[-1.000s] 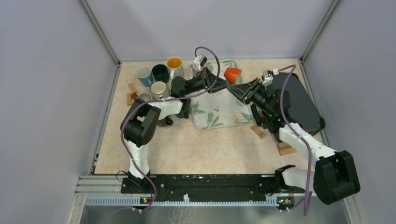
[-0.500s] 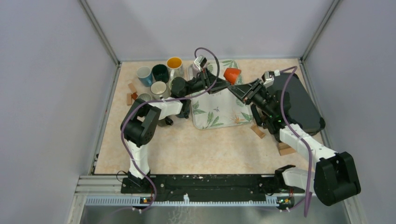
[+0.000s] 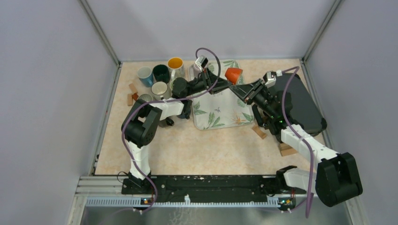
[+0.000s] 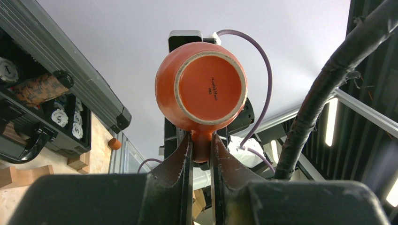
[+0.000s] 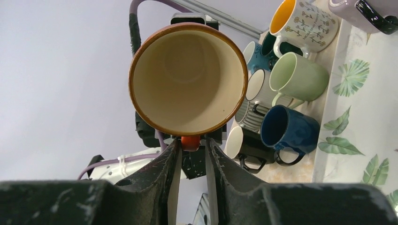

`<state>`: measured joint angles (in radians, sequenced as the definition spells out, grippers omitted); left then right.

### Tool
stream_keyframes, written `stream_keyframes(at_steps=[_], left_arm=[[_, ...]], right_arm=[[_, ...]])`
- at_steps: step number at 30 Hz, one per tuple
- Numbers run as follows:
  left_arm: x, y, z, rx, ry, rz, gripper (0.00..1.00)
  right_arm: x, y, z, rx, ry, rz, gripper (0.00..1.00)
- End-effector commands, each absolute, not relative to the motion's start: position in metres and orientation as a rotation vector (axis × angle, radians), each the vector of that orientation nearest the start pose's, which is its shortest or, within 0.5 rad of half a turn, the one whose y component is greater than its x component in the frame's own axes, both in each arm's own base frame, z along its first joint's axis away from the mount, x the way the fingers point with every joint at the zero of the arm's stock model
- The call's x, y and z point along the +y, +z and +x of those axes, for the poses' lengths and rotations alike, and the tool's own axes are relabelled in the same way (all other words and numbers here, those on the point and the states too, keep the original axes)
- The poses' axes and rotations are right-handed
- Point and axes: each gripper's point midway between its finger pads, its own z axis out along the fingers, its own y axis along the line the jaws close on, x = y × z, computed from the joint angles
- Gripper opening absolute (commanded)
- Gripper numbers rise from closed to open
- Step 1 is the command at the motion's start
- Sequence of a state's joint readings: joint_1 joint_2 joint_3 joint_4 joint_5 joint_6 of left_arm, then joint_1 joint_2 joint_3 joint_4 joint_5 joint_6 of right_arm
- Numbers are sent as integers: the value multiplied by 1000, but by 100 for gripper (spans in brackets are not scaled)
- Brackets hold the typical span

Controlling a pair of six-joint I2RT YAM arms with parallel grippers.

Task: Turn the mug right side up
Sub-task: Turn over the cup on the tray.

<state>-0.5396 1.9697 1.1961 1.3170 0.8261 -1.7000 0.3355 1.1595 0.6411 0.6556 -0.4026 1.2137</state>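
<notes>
- Left gripper (image 4: 201, 145): the two dark, scuffed fingers are clamped on the handle (image 4: 202, 136) of the orange mug (image 3: 233, 74), pinching it from both sides.
- Right gripper (image 5: 191, 146): its fingers stand narrowly apart, one on each side of the same handle. Whether they press on it cannot be told.
- Orange mug (one): held in the air above the far part of the leaf-print tray (image 3: 220, 115), between the two grippers, and tipped onto its side.
  - The flat base faces the left wrist camera. It is round, with a pale unglazed ring and a small printed mark.
  - The mouth faces the right wrist camera, showing a smooth cream interior and an orange-brown rim.
  - The outer wall is glossy, and rounded toward the base.
- Leaf-print tray (one): rectangular with rounded corners, pale with green leaf motifs, lying flat on the speckled beige table (image 3: 187, 150).
- Wooden blocks (image 3: 258, 132): small and brown. Two lie off the tray's near right corner, and at least two more lie well to its left.
- Black case (image 3: 302, 105) (one): matte, with rounded corners, just right of the tray.
- Other mugs (image 3: 161, 73): clustered at the tray's far left. Eight can be made out in the right wrist view, several of them overlapping. Among them are blue, dark green, pale green and navy mugs, and a patterned one with a yellow interior.
</notes>
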Motion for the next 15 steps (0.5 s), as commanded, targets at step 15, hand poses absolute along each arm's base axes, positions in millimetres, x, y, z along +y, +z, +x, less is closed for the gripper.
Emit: stream_keyframes(at_steps=[15], left_arm=[[-387, 323, 294, 1559, -2285, 312, 0]], right_arm=[[212, 311, 336, 1561, 1396, 346, 0]])
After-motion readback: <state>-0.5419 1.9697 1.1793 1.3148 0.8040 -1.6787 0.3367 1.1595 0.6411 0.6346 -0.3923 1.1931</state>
